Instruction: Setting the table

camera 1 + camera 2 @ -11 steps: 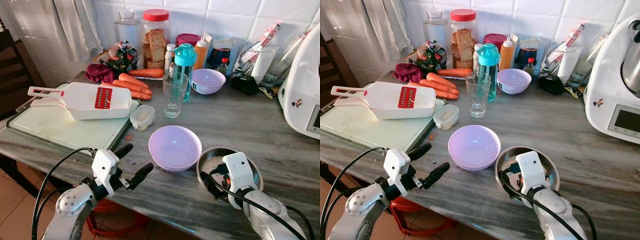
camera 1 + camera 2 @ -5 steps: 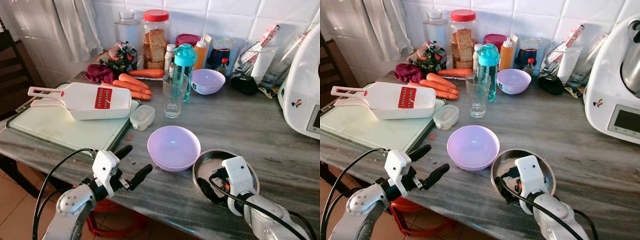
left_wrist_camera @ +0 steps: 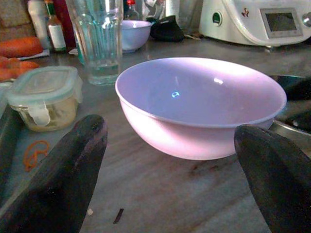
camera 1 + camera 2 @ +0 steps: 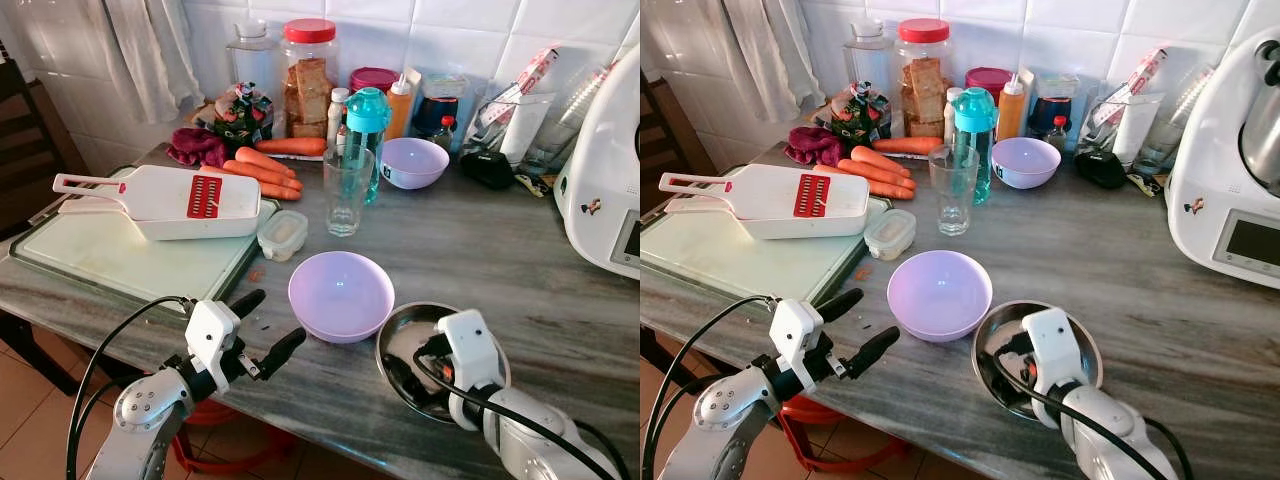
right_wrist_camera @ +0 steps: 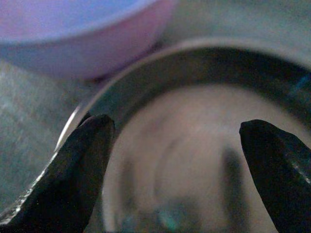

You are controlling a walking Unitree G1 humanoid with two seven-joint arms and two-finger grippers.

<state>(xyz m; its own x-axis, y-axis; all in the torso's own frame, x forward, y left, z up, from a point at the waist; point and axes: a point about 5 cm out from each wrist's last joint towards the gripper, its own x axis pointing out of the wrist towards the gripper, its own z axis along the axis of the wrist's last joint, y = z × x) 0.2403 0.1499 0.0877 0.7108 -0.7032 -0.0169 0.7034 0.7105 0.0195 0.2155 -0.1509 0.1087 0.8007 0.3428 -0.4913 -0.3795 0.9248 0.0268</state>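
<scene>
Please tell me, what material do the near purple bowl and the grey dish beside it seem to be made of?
The near purple bowl looks like plastic or melamine: an even pastel colour with soft highlights in the left wrist view. The grey dish, where the open right gripper sits, looks like metal, probably steel: its rim and inside reflect like a dull mirror.

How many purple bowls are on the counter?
2. One purple bowl sits near the front edge, between the left gripper and the metal bowl. A smaller one stands at the back, beside the teal bottle. Clutter by the wall could hide more.
</scene>
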